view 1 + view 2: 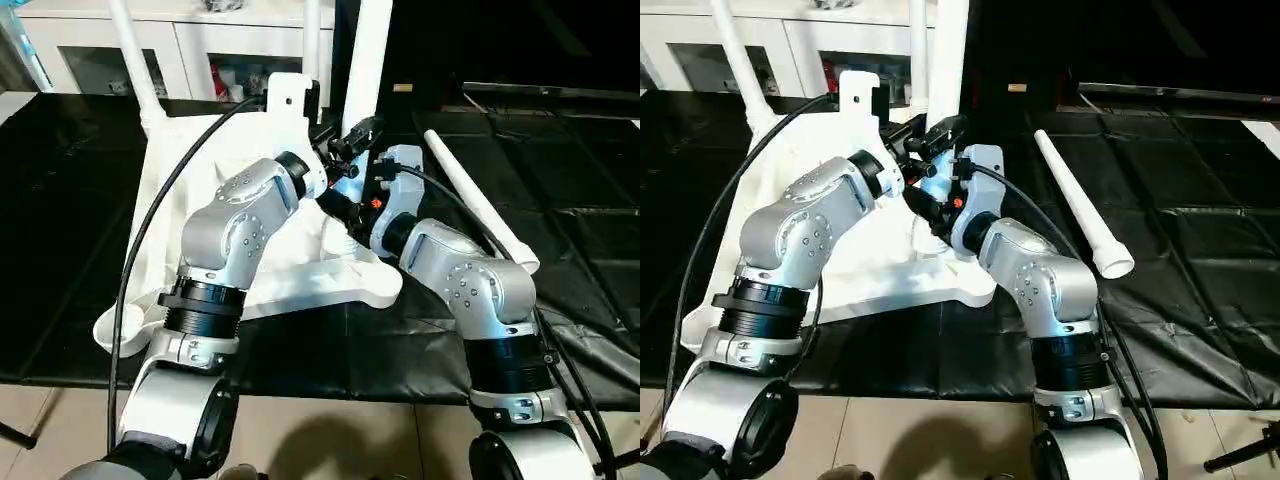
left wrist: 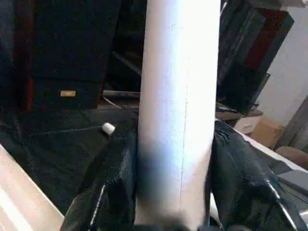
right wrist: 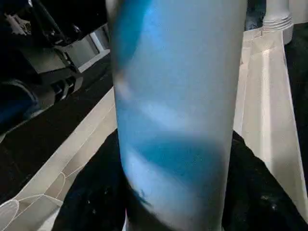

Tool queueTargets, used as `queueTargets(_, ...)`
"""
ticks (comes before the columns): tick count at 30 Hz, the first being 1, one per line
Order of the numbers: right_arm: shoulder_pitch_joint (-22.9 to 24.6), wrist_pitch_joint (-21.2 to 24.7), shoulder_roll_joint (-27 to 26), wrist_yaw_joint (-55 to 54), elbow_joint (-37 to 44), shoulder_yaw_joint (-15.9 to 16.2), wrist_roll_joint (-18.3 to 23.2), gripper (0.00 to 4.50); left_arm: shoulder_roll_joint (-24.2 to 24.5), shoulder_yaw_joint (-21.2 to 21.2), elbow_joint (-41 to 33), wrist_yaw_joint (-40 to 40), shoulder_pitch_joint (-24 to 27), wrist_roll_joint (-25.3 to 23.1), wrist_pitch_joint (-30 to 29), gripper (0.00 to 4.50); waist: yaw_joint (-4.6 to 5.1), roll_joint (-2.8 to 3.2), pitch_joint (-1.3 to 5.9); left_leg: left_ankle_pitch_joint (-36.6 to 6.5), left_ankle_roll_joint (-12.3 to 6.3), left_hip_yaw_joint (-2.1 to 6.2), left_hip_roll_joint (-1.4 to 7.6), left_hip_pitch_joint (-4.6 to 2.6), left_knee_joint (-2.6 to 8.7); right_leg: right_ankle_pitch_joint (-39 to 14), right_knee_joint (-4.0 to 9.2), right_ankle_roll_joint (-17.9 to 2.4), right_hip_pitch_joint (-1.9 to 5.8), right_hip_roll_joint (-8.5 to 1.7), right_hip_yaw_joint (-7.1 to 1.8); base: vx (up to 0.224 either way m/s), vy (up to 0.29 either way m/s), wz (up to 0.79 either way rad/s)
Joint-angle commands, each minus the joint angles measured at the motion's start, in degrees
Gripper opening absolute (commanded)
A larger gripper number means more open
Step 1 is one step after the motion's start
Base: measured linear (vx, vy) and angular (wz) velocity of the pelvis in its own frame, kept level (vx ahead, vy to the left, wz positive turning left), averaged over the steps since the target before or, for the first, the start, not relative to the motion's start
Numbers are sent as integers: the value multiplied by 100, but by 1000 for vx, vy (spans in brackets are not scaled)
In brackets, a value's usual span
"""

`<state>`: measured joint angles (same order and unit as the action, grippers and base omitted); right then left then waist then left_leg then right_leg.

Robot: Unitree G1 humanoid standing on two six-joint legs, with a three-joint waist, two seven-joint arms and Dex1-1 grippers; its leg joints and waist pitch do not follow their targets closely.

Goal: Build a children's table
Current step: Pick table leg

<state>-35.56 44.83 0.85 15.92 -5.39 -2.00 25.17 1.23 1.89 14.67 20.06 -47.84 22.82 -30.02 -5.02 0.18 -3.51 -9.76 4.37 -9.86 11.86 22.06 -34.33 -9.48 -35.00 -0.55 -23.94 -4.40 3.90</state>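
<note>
The white table top (image 1: 175,150) lies underside up on a black mat. Two legs (image 1: 135,55) (image 1: 312,40) stand upright at its far corners. A third leg (image 1: 365,60) rises at the right side, and my left gripper (image 1: 352,135) is shut on it, its black fingers (image 2: 110,192) pressed to both sides of the shaft (image 2: 178,96). Just below, my right gripper (image 1: 350,190) wraps the same leg (image 3: 178,96), black pads against either side. A loose leg (image 1: 475,200) lies on the mat to the right.
A white glass-door cabinet (image 1: 100,50) stands behind the mat. Dark furniture (image 1: 520,40) fills the back right. A black cable (image 1: 150,230) loops over my left forearm. Tiled floor (image 1: 330,430) begins at the mat's near edge.
</note>
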Motion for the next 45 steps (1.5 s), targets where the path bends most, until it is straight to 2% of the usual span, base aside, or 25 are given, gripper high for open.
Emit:
queueTargets(1, 42, -64, 92, 33, -10, -135, 9, 199, -6, 26, -206, -116, -27, -36, -36, 185, -1, -95, 466, -625, 99, -22, 49, -76, 369, -901, 355, -749, 389, -292, -242, 0, 0, 0)
queueTargets(2, 40, -69, 120, 103, -2, -110, 23, 198, -5, 48, -202, -124, -24, -29, -40, 185, 0, -83, 468, -592, 91, -23, 46, -74, 366, -883, 360, -749, 380, -287, -241, 0, 0, 0)
queueTargets(3, 36, -77, 145, 163, 2, -88, 33, 198, -5, 76, -209, -129, -18, 4, -76, 185, 3, -109, 466, -585, 85, -27, 47, -75, 365, -874, 362, -750, 379, -286, -241, 0, 0, 0)
queueTargets(4, 24, -81, 165, 220, -6, -75, 49, 198, 4, 103, -227, -104, -12, 57, -127, 241, 2, -135, 465, -576, 79, -27, 47, -69, 368, -876, 353, -761, 388, -288, -239, 0, 0, 0)
queueTargets(5, 14, -86, 193, 308, -8, -51, 71, 198, 14, 150, -244, -93, -8, 124, -195, 255, -6, -123, 467, -554, 73, -23, 51, -70, 367, -864, 346, -770, 386, -292, -239, 0, 0, 0)
queueTargets(9, 14, -94, 287, 614, 24, 47, 144, 195, 91, 183, -265, 14, -22, 204, -297, 277, -7, -130, 463, -574, 38, -26, 47, -72, 358, -848, 348, -806, 385, -290, -240, 0, 0, 0)
queueTargets(13, 78, -55, 410, 1025, 97, 158, 256, 194, 148, 280, -208, 230, -87, 423, -475, 301, -13, -123, 464, -537, 4, -30, 47, -71, 351, -786, 345, -858, 389, -289, -239, 0, 0, 0)
queueTargets(14, 101, -55, 435, 1152, 123, 176, 301, 194, 170, 329, -187, 303, -105, 519, -556, 317, -21, -55, 465, -536, 19, -24, 45, -80, 347, -759, 344, -887, 378, -289, -238, 0, 0, 0)
queueTargets(15, 101, -55, 435, 1152, 123, 176, 301, 194, 170, 329, -187, 303, -105, 519, -556, 317, -13, -77, 467, -556, 14, -30, 41, -78, 345, -740, 346, -900, 383, -281, -236, 0, 0, 0)
queueTargets(16, 162, -65, 537, 1556, 208, 218, 438, 194, 251, 446, -73, 491, -180, 744, -742, 339, -22, -33, 468, -588, 28, -16, 44, -79, 349, -719, 331, -944, 384, -284, -233, 0, 0, 0)
queueTargets(18, 192, -62, 596, 1765, 255, 236, 519, 194, 293, 510, -9, 604, -221, 865, -832, 349, -26, -48, 473, -641, 2, -23, 35, -82, 343, -652, 342, -969, 394, -269, -231, 0, 0, 0)
queueTargets(22, 247, 33, 937, 2616, 344, 201, 913, 194, 498, 820, 177, 1512, -384, 1675, -1403, 374, -52, -73, 477, -663, -43, -27, 30, -93, 336, -642, 323, -1123, 405, -277, -221, 0, 0, 0)
queueTargets(24, 249, 38, 1022, 2827, 342, 196, 984, 194, 555, 902, 166, 1768, -411, 1906, -1612, 374, -47, -77, 460, -676, -68, -24, 43, -81, 341, -684, 329, -1164, 403, -281, -221, 0, 0, 0)
queueTargets(25, 247, 57, 1142, 3113, 322, 171, 1086, 194, 603, 1080, 116, 2072, -451, 2351, -1925, 374, -56, -73, 471, -655, -72, -27, 38, -84, 329, -689, 316, -1196, 411, -293, -220, 0, 0, 0)
queueTargets(26, 247, 59, 1145, 3122, 321, 170, 1090, 194, 604, 1085, 115, 2081, -452, 2364, -1933, 374, -67, -92, 464, -671, -91, -32, 36, -84, 327, -746, 320, -1238, 408, -296, -219, 0, 0, 0)
queueTargets(30, 223, 159, 1430, 3745, 240, 160, 1334, 194, 777, 1241, 48, 2761, -470, 3040, -2473, 374, -71, -91, 464, -667, -125, -30, 40, -78, 323, -759, 315, -1267, 412, -281, -214, 0, 0, 0)
queueTargets(33, 170, 245, 1624, 4153, 126, 235, 1460, 194, 1034, 947, 69, 3318, -395, 3008, -2745, 374, -66, -55, 463, -704, -138, -26, 43, -94, 328, -853, 330, -1210, 401, -273, -213, 0, 0, 0)
queueTargets(34, 146, 249, 1687, 4283, 82, 279, 1455, 194, 1078, 900, 93, 3427, -400, 3022, -2833, 347, -66, -41, 461, -736, -114, -24, 43, -100, 329, -884, 337, -1220, 401, -272, -208, 0, 0, 0)
queueTargets(35, 122, 261, 1748, 4401, 39, 322, 1450, 194, 1108, 869, 97, 3515, -407, 3072, -2934, 340, -69, -44, 457, -754, -85, -21, 50, -94, 333, -898, 337, -1217, 403, -279, -212, 0, 0, 0)
queueTargets(36, 98, 262, 1801, 4499, 0, 365, 1439, 194, 1139, 836, 77, 3579, -413, 3132, -3025, 340, -70, -13, 462, -776, -69, -18, 46, -102, 328, -901, 327, -1234, 402, -277, -207, 0, 0, 0)
queueTargets(39, 13, 275, 1947, 4742, -128, 489, 1382, 194, 1229, 633, -74, 3771, -408, 3162, -3102, 321, -71, -35, 459, -789, -48, -15, 51, -98, 333, -902, 335, -1247, 408, -281, -207, 0, 0, 0)
queueTargets(40, 13, 275, 1947, 4742, -128, 489, 1382, 194, 1229, 633, -74, 3771, -408, 3162, -3102, 321, -70, -10, 464, -796, -37, -13, 52, -100, 329, -875, 338, -1265, 406, -282, -207, 0, 0, 0)
queueTargets(41, -14, 269, 1986, 4802, -165, 530, 1354, 194, 1249, 571, -49, 3792, -431, 3094, -3071, 298, -84, -19, 469, -801, -26, -9, 53, -102, 328, -855, 331, -1282, 413, -285, -204, 0, 0, 0)
queueTargets(43, -44, 262, 2036, 4875, -201, 584, 1318, 194, 1262, 506, -16, 3834, -455, 3012, -3016, 299, -89, -14, 475, -765, -26, -7, 55, -102, 326, -769, 321, -1300, 415, -280, -204, 0, 0, 0)
queueTargets(45, -93, 233, 2075, 4972, -289, 631, 1258, 194, 1259, 512, 66, 3915, -487, 2951, -3010, 275, -95, -1, 476, -744, -30, -7, 51, -98, 322, -729, 314, -1326, 418, -282, -204, 0, 0, 0)
